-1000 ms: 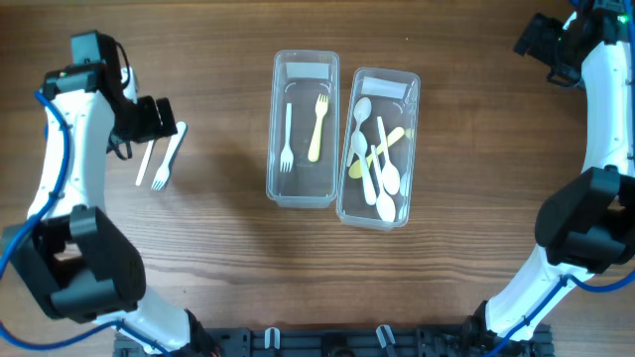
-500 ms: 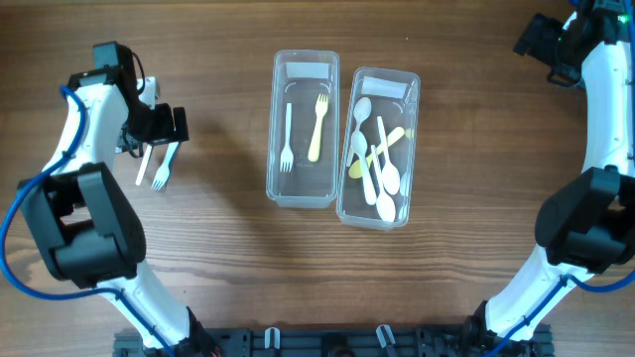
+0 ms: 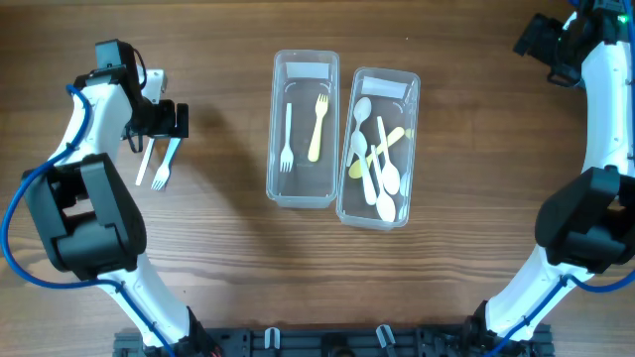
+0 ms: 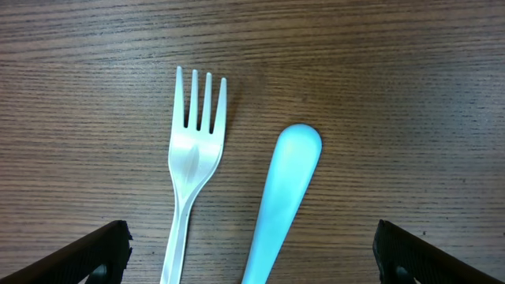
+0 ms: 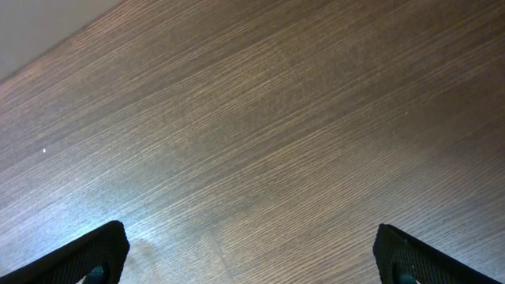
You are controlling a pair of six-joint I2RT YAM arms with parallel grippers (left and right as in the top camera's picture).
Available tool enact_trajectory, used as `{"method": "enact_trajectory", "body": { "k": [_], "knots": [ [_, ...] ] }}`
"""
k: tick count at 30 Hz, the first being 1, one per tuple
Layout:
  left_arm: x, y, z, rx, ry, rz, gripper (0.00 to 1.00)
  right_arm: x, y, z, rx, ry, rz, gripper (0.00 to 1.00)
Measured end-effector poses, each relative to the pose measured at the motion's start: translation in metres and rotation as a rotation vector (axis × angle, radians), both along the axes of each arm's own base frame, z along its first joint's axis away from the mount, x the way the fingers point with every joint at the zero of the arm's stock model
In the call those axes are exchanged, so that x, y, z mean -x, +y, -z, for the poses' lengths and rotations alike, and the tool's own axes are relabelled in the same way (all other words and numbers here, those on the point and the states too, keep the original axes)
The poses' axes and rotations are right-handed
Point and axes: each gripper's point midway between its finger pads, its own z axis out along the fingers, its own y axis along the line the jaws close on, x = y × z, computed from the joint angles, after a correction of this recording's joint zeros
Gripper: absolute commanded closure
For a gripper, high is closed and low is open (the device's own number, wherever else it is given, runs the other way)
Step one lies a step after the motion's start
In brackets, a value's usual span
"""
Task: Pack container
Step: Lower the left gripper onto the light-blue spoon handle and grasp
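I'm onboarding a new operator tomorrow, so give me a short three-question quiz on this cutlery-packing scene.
1. True or false: the left fingers are shut on the loose white fork.
2. The yellow fork lies in: A, the container nearer the left arm; B, the other container; C, neither.
3. Fill in: the container nearer the right arm holds only ____.
Key: 1 false, they stand open with nothing held; 2 A; 3 spoons.
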Motion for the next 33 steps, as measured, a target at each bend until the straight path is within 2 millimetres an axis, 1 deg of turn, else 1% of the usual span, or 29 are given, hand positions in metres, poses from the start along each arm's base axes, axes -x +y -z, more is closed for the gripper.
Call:
{"method": "enact_trajectory", "body": {
  "k": [2, 15, 26, 31, 32, 33],
  "knots": [
    [0.0, -0.001, 0.0, 0.006, -0.001, 0.002, 0.0, 0.0, 0.0, 0.0, 0.0, 0.0, 0.0, 0.0],
    [0.003, -0.025, 0.006, 0.059, 0.018, 0.047, 0.0, 0.0, 0.0, 0.0, 0.0, 0.0, 0.0, 0.0],
    [0.017, -0.029, 0.036, 0.081, 0.118, 0.046, 0.0, -0.001, 0.0, -0.001, 0.002, -0.007, 0.0, 0.0],
    [0.02, -0.029, 0.037, 0.084, 0.132, 0.045, 0.0, -0.002, 0.0, -0.001, 0.002, -0.007, 0.0, 0.0],
    [0.021, -0.03, 0.037, 0.084, 0.134, 0.046, 0.05, -0.002, 0.0, -0.001, 0.002, -0.007, 0.0, 0.0],
    [0.021, -0.03, 0.037, 0.084, 0.134, 0.046, 0.16, -0.002, 0.0, -0.001, 0.002, -0.007, 0.0, 0.0]
  ]
}}
